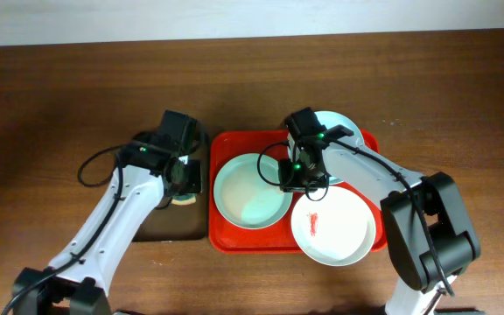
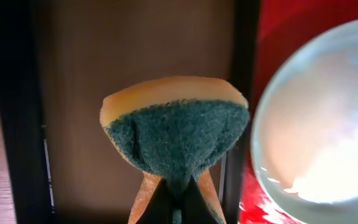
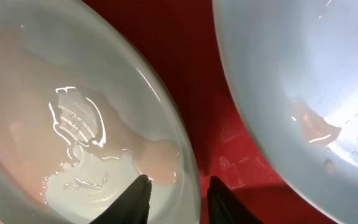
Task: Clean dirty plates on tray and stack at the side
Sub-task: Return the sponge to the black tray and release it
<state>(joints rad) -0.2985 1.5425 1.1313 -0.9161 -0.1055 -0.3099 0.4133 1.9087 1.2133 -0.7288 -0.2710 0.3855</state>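
The red tray (image 1: 226, 236) holds three plates. The left plate (image 1: 252, 190) is pale mint and shows no smear. The front right plate (image 1: 332, 225) has a red smear left of its centre. The back plate (image 1: 339, 125) is partly hidden by my right arm. My right gripper (image 1: 294, 178) is open at the left plate's right rim. In the right wrist view its fingers (image 3: 138, 200) straddle that rim, one over the wet plate (image 3: 61, 124) and one over the tray (image 3: 197, 74). My left gripper (image 1: 182, 182) is shut on a yellow sponge (image 2: 176, 137) with a green scouring face.
The sponge hangs over a brown tray (image 2: 104, 62) with a black rim (image 2: 244, 62), just left of the red tray. Another plate (image 3: 303, 93) lies close to the right of my right fingers. Dark wooden table (image 1: 59, 87) surrounds both trays.
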